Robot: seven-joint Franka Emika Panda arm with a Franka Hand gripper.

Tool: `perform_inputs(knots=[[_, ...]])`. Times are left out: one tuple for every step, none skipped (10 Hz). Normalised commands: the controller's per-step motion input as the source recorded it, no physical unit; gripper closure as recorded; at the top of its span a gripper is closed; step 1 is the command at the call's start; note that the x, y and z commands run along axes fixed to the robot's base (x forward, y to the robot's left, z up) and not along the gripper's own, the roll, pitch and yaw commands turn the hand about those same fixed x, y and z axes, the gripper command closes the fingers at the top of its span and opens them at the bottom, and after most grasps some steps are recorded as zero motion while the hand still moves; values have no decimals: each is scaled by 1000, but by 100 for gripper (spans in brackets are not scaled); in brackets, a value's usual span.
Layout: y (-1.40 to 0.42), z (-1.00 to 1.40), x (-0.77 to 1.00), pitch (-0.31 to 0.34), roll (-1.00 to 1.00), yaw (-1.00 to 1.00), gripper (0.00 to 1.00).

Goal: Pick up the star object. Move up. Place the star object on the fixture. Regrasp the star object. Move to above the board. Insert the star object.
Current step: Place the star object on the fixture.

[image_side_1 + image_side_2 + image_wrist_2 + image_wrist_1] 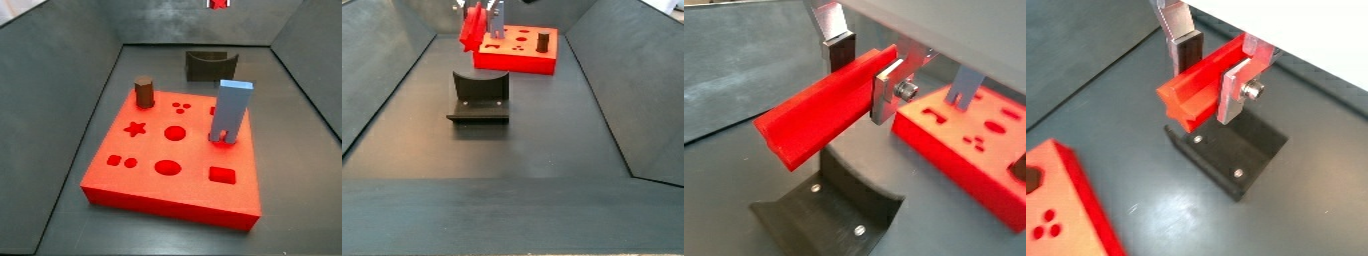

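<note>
My gripper (1211, 70) is shut on the star object (1193, 92), a bright red peg held level between the two fingers. It hangs in the air above the fixture (1229, 152), a dark block with a curved notch, and does not touch it. In the other wrist view the star object (815, 118) sticks out from the gripper (865, 70) over the fixture (831, 208). In a side view the gripper (481, 18) with the peg (472, 30) is high above the fixture (478, 96). The red board (174, 160) lies flat beyond it; its star hole (135, 128) is empty.
A brown cylinder peg (143, 93) and a tall light-blue post (231, 110) stand in the board. The board also shows in both wrist views (1060, 200) (971, 145). Sloped dark walls (396, 90) enclose the floor on both sides.
</note>
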Motion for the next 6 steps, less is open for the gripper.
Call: perform_inputs(knots=[[39, 8, 29, 103, -1000, 31, 100], [40, 1, 48, 122, -1000, 12, 100], [41, -7, 63, 145, -1000, -11, 100], [44, -13, 75, 166, -981, -49, 100], [44, -16, 76, 156, -818, -74, 100], [45, -11, 69, 123, -595, -101, 100]])
